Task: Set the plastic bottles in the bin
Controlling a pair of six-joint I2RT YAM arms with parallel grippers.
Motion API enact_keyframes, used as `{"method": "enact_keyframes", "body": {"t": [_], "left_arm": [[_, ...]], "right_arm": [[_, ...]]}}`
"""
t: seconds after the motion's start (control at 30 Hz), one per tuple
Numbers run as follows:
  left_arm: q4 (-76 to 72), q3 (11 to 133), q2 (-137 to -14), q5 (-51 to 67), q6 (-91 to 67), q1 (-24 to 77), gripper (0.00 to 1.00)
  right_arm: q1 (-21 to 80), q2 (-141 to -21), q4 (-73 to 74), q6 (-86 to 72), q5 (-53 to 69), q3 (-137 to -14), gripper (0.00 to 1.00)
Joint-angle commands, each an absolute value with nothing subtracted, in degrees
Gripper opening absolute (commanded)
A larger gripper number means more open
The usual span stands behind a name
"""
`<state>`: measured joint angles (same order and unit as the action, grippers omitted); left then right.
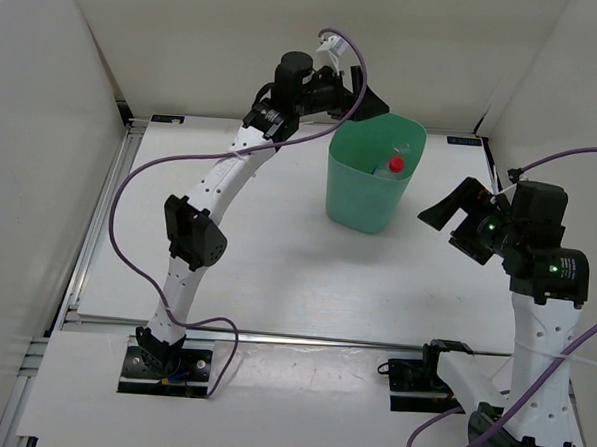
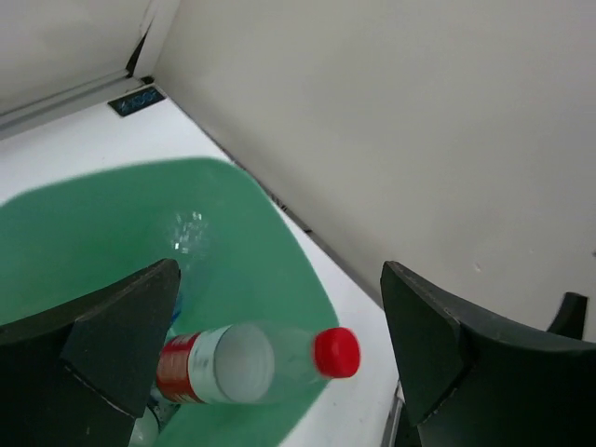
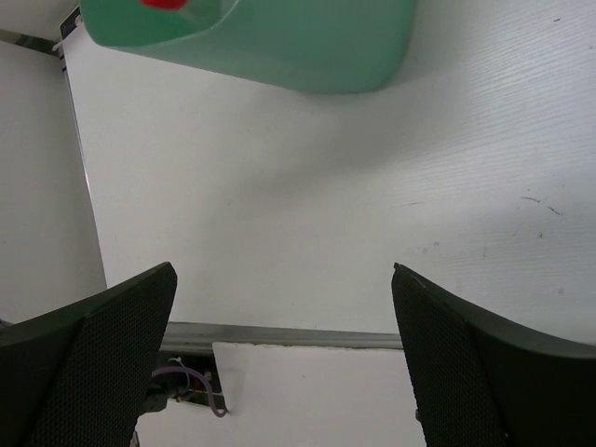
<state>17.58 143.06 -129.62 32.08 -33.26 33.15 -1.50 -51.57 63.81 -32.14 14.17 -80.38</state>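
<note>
- From overhead, the left gripper (image 1: 373,99) hangs over the far rim of the bin (image 1: 360,192), jaws apart and empty. The red-capped bottle (image 1: 392,167) lies inside the bin below it. The right gripper (image 1: 453,220) hangs beside the bin, spread wide.
- At the left wrist, the bottle lies down in the green tub, between the parted fingers (image 2: 121,326) and touching neither.
- At the right wrist, the empty fingers (image 3: 102,345) gape over the table (image 3: 307,196), with the bin well ahead.
</note>
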Motion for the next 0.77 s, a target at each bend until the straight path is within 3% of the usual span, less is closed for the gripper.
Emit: {"method": "enact_keyframes", "body": {"t": [0.0,0.07,0.2,0.33,0.47,0.73], "left_arm": [[17.1,139.3,-123.1,30.1,-30.0,33.8,1.00],[17.1,136.2,-118.9,27.4,-28.2,33.3,1.00],[17.7,118.7,-106.7,18.8,-24.4,29.9,1.00],[17.8,91.5,-91.5,9.6,-21.6,28.1,1.00],[18.3,74.5,-75.5,2.5,-18.6,27.5,1.00],[18.8,46.5,-42.4,-26.4,-14.9,27.5,1.00]], "right_arm": [[-1.7,-51.0,64.2,-31.1,12.7,-82.4,1.00],[-1.7,-51.0,64.2,-31.1,12.7,-82.4,1.00],[-1.7,-51.8,62.6,-32.4,13.4,-80.2,1.00],[-1.7,-54.8,61.5,-30.7,17.9,-80.2,1.00],[-1.7,-55.6,60.9,-28.8,16.5,-80.2,1.00],[-2.2,-56.8,61.4,-28.6,7.9,-78.1,1.00]]}}
